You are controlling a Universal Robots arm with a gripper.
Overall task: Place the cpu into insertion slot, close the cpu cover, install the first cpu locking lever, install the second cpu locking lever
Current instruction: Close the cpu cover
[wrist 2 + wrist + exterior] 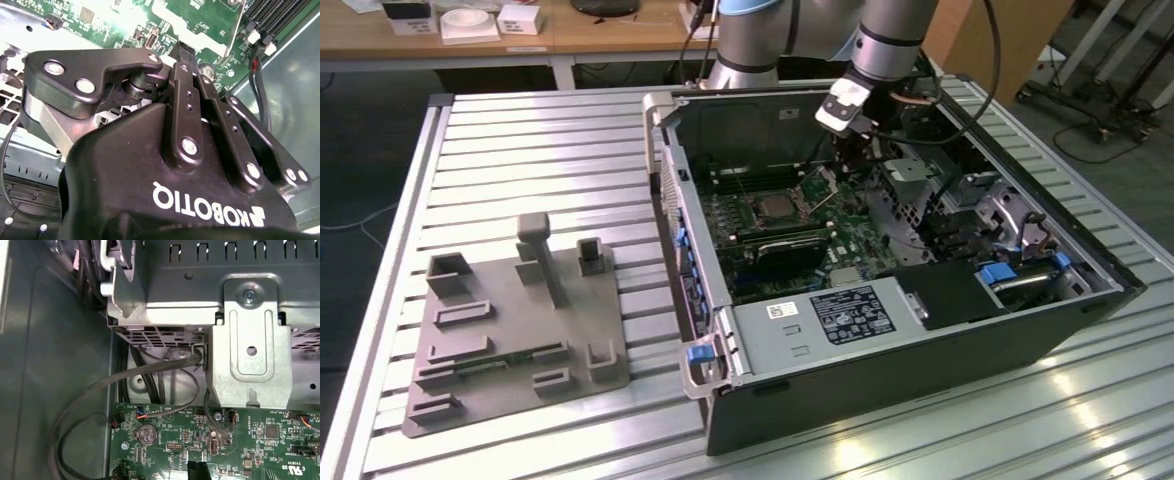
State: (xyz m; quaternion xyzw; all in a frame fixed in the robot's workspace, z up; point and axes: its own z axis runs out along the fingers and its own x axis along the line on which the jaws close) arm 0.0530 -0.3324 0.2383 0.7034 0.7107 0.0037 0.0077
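Looking into the computer case (1014, 330), we see fingers (182, 70) pressed together beside the raised cover (819, 185); a skewed push might bend it.

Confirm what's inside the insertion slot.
The cpu sits in the insertion slot, grey top showing; the cpu cover stands raised beside it. Anything under the cpu is hidden.

An open computer case (881, 400) lies on a slatted metal bench (534, 140). The robot arm (894, 30) reaches down into it, and its gripper (851, 160) hangs over the green motherboard (854, 250). The cpu (775, 208) lies in the insertion slot (750, 216). The cpu cover (822, 186) stands tilted up at the slot's edge, just beside the gripper. A labelled power supply (834, 315) fills the case's near end. A grey fixture plate (520, 340) sits on the bench at the exterior view's left.
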